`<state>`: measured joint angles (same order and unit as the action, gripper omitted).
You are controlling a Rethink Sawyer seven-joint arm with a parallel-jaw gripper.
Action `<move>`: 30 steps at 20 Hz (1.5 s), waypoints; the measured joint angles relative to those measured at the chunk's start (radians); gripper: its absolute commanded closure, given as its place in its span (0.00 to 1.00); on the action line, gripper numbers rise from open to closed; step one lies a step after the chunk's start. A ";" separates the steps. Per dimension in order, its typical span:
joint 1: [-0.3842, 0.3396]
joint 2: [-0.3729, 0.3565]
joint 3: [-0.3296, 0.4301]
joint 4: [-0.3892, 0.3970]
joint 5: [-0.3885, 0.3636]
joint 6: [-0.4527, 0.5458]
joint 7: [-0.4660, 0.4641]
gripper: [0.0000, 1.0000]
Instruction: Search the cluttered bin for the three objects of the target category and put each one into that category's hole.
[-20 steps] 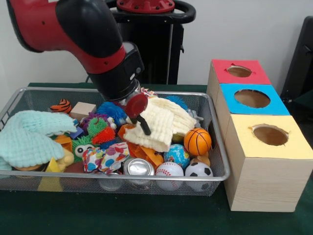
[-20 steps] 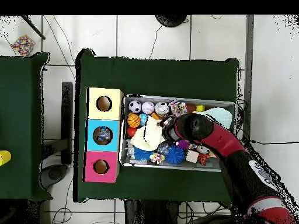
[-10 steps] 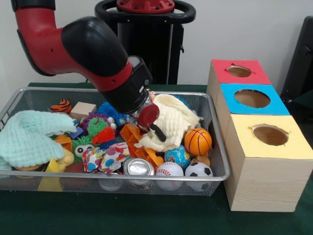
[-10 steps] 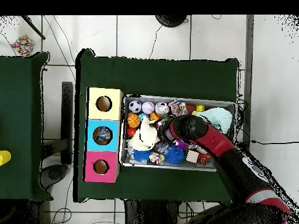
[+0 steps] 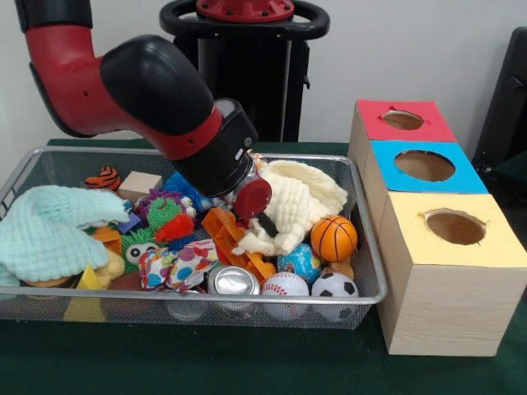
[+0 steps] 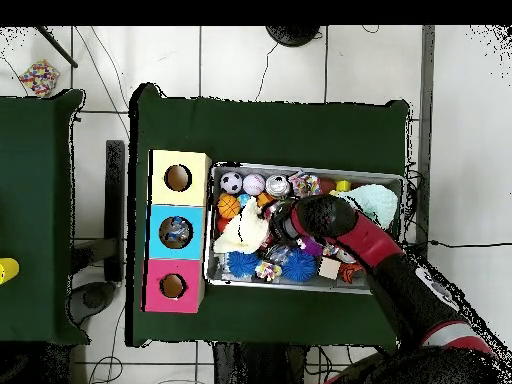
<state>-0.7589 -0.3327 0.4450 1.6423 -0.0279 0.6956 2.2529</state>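
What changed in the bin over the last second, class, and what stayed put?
The claw has dragged the cream cloth toward the boxes, bunching it from a flat spread into a crumpled heap and uncovering the orange toy. The basketball, can and mint cloth stayed where they were.

A cream waffle-knit cloth [image 5: 296, 206] lies bunched and draped in the wire bin [image 5: 366, 247], at its end nearest the three holed boxes [image 5: 428, 206]

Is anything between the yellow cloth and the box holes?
Only the bin's wire wall stands between the cloth and the boxes. The holes, such as the blue box's, face up and are open, so lifting over looks possible.
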 measured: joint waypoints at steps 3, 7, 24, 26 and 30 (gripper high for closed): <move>-0.017 0.012 0.020 0.009 0.011 0.000 0.000 1.00; -0.038 0.032 0.044 0.030 0.024 0.000 0.000 1.00; -0.069 0.068 0.096 0.076 0.027 0.000 0.000 0.00; -0.068 0.068 0.096 0.076 0.027 0.000 0.000 0.00; -0.060 0.063 0.094 0.076 0.024 0.000 0.000 0.00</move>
<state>-0.8189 -0.2701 0.5390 1.7178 -0.0039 0.6954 2.2529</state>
